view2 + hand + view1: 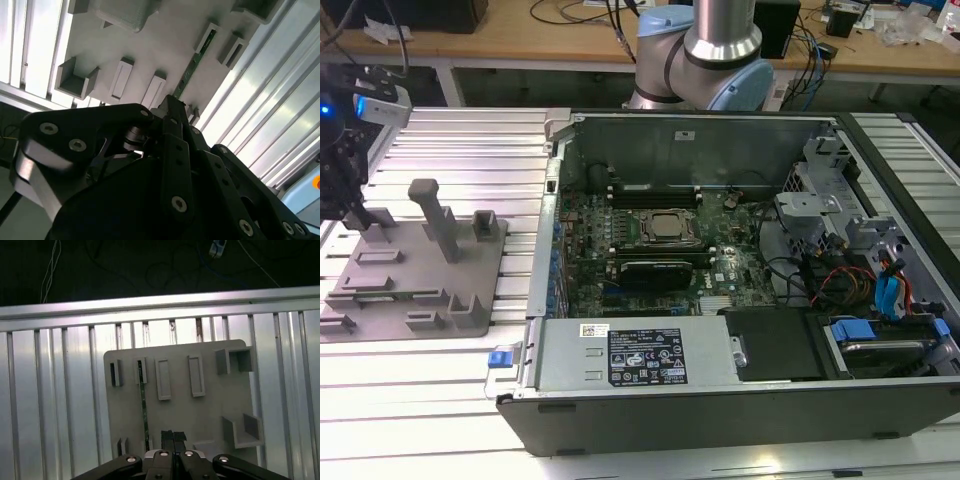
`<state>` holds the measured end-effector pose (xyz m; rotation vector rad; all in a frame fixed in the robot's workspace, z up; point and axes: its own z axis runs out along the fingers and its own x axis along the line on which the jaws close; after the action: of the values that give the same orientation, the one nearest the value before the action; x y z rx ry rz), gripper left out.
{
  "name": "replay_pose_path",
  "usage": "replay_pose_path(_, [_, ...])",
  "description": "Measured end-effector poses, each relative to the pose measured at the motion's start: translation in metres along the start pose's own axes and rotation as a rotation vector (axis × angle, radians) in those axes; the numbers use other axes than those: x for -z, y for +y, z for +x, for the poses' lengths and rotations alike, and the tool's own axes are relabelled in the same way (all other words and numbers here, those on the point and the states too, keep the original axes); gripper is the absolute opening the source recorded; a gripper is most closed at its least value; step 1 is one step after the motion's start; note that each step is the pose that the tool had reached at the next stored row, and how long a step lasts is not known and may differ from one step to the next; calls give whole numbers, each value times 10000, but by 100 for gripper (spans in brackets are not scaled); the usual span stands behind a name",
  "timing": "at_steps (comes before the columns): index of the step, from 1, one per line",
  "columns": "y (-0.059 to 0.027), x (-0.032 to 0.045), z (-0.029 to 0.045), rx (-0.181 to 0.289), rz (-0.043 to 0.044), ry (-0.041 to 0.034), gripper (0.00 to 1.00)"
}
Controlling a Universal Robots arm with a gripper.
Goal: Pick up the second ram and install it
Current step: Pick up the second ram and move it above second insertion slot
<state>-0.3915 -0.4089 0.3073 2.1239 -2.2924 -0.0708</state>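
Slatted aluminium table (420, 390) carries everything. The biggest item is the open computer case (720, 415), lying on its side with the lid off. The motherboard faces up and the processor socket (665, 228) is exposed, presumably so a module can be pushed straight down from above. The long dark slots on either side of the socket are visible, but I cannot tell which are filled. The arm (720, 50) rises behind the case. At the exterior view's left of the case is the grey fixture plate (490, 270), with a tall post (435, 215) and several low slotted blocks. The gripper (365, 222) hangs over the plate's far edge, well apart from the case. In the first wrist view the gripper (173, 436) has its two fingers (167, 436) pressed together with nothing between them. The second ram (145, 410) is on the plate, not in the case. This thin green strip stands on edge, each end seated in a slotted block. My judgement is that this keeps its flat faces free for a pinch from above. The fingertips are well above the plate, clear of the strip, not astride it. In the second wrist view the strip (192, 65) runs toward the fingertip (172, 102), and contact cannot be judged there. Pick-up not yet made.
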Motion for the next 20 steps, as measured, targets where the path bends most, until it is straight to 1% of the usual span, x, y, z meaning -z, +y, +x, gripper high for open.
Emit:
replay_pose_path(2, [-1, -24, 1, 0, -2, 2, 8])
replay_pose_path(9, [-7, -175, 4, 1, -2, 2, 8])
replay_pose_path(14, [-9, -240, 7, -2, -4, 3, 8])
replay_pose_path(20, [-17, -281, 67, 1, -2, 2, 8])
